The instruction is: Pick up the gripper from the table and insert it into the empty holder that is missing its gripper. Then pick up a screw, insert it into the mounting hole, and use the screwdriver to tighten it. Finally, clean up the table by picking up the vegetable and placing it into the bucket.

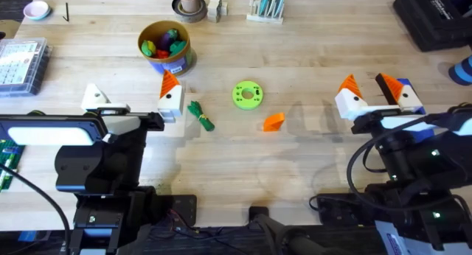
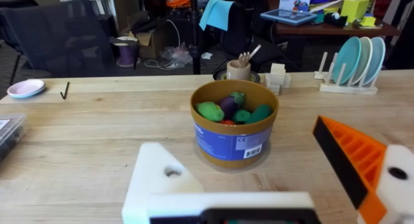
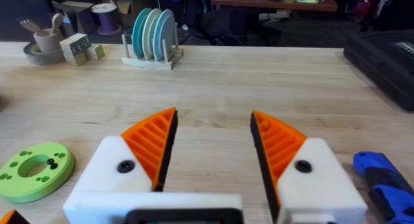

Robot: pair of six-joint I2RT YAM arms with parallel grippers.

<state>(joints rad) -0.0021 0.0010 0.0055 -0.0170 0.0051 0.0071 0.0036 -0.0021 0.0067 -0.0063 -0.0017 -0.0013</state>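
The orange ribbed gripper (image 1: 273, 121) lies on the table (image 1: 310, 41) near the middle. The dark-green vegetable (image 1: 200, 116) lies to its left, below the tan bucket (image 1: 165, 47) (image 2: 234, 130), which holds toy vegetables. My left gripper (image 1: 131, 95) (image 2: 252, 160) is open. Its left finger is the all-white holder (image 1: 92, 97) (image 2: 162, 179); the other finger has an orange tip. My right gripper (image 1: 366, 85) (image 3: 213, 130) is open with nothing between its two orange pads. The blue screwdriver (image 1: 410, 95) (image 3: 383, 185) lies just right of it.
A lime-green disc (image 1: 247, 94) (image 3: 32, 171) with a small dark screw on it sits left of the right gripper. A clear parts box (image 1: 22, 63) is at the far left. A brown cup (image 1: 189, 3), plate rack (image 1: 265, 4) and black case (image 1: 435, 19) line the back.
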